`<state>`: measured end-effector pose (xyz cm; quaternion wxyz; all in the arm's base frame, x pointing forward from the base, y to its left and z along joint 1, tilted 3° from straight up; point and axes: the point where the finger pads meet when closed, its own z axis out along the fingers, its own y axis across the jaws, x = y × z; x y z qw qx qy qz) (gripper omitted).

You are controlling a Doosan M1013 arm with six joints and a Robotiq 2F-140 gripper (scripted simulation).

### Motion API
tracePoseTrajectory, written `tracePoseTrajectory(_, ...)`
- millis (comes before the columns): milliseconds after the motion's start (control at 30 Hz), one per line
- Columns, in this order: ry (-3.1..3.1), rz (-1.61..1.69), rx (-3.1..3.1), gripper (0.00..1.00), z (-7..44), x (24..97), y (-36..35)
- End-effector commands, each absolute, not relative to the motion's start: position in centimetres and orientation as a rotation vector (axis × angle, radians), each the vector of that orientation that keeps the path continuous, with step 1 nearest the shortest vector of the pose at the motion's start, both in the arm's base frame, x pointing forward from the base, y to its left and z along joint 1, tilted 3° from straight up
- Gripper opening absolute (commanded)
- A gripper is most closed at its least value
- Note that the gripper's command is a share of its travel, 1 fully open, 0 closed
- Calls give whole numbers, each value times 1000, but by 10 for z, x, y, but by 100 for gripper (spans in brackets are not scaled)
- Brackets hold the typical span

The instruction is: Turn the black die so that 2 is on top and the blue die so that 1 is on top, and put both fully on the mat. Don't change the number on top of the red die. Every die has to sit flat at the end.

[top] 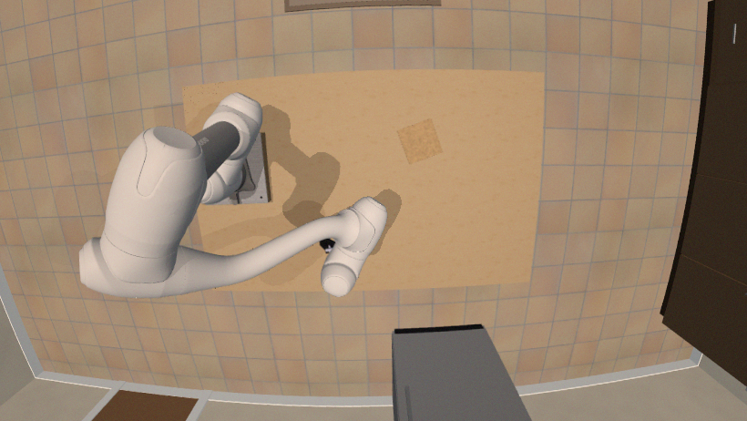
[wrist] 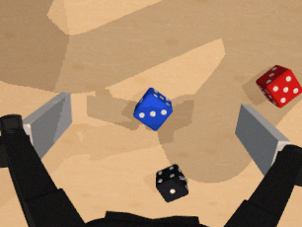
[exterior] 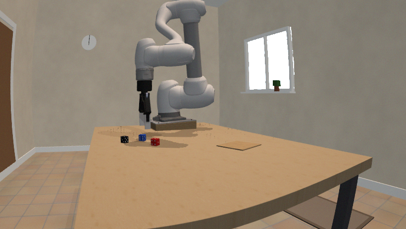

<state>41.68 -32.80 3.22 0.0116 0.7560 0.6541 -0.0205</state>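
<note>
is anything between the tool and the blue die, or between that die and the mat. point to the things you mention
Nothing visible stands between the open tool (exterior: 144, 127) (wrist: 154, 129) and the blue die (exterior: 142, 137) (wrist: 153, 110). The red die (exterior: 155, 141) (wrist: 279, 86) may lie near its path to the mat (top: 419, 140) (exterior: 239, 145).

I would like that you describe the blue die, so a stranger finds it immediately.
On the long wooden table, look near the robot's base. Three small dice lie there, away from the thin square mat. Yours is the blue die, neither the black nor the red one.
</note>
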Motion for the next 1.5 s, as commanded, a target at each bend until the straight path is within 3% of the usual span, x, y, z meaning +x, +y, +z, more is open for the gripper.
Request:
tracePoseTrajectory(0,2040,-64,2358,100,32,417,-328)
tracePoseTrajectory(867,2040,-64,2358,100,32,422,-327)
tracePoseTrajectory(1467,2040,-64,2358,100,30,538,-313)
